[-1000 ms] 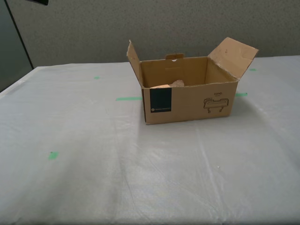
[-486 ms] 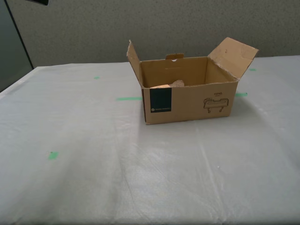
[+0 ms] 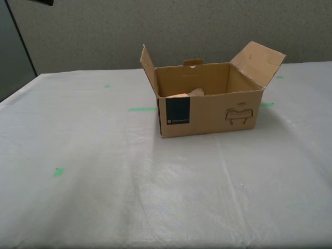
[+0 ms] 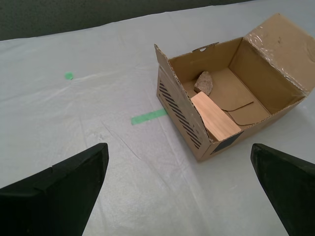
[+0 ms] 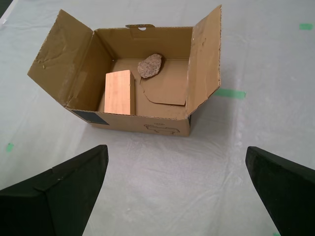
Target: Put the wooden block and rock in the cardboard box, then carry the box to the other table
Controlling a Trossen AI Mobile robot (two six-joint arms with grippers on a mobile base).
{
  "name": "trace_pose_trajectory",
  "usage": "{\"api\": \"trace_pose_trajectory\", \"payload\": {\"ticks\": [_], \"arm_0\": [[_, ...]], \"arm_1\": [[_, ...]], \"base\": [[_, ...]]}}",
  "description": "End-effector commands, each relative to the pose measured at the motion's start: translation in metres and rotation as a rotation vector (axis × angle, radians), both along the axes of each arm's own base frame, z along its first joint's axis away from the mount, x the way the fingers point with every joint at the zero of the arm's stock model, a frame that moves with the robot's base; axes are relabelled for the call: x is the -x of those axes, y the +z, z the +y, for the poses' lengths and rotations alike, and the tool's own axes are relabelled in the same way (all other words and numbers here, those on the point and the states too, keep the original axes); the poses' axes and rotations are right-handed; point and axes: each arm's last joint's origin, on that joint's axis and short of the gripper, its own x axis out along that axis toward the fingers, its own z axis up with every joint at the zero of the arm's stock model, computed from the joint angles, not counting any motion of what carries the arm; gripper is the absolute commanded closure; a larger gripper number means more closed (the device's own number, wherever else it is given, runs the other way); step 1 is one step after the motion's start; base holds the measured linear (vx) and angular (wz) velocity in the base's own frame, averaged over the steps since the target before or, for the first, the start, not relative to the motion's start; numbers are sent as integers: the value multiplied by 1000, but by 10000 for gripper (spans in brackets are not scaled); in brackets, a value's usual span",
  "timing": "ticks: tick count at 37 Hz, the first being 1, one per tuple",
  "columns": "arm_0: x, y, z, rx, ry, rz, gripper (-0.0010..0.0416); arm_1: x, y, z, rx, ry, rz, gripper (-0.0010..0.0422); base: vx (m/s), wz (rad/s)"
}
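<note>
Open cardboard box [image 3: 210, 106] sits on the wrinkled pale desk [image 3: 104, 176], wooden block [image 5: 119, 92] and rock [image 5: 150, 65] inside, apart.

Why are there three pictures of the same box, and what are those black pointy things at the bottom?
A robot with two arms took them. One camera sits on its body; one rides on each arm. The black shapes are the fingers of my first pincer and my second pincer, both wide open and holding nothing. The cardboard box stands on the table with green tape marks. Inside the box lie the wooden block and the rock, a little apart.
</note>
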Motion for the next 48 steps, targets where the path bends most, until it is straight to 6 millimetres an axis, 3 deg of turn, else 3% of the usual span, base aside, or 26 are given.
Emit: {"api": "trace_pose_trajectory", "payload": {"ticks": [1, 48], "arm_0": [[0, 0, 0, 2, 0, -3, 16], [0, 0, 0, 2, 0, -3, 16]], "arm_1": [[0, 0, 0, 2, 4, 0, 16], [0, 0, 0, 2, 4, -1, 16]], "base": [[0, 0], [0, 0]]}}
